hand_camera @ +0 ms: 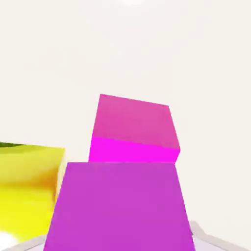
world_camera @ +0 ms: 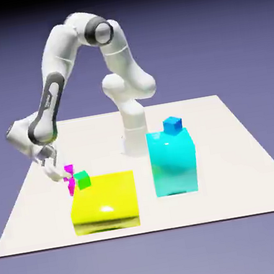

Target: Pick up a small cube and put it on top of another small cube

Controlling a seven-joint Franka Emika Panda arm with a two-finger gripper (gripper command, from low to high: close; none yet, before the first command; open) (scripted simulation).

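Reaching low near the table's (world_camera: 238, 198) edge, exterior view's left, the pincer (world_camera: 63, 177) straddled one magenta cube (hand_camera: 120, 208) beside its twin (hand_camera: 135, 120); whether clenched, I couldn't tell.

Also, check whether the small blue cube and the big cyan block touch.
Touching: in the exterior view the small glossy blue cube sits on the cyan block's top, no gap showing.

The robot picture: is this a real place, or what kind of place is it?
Probably a pretend, computer-made place for testing robots: a white robot arm stands at a pale table, plain blue-violet surrounds it, and shiny toy-like blocks, yellow and cyan, sit on top.
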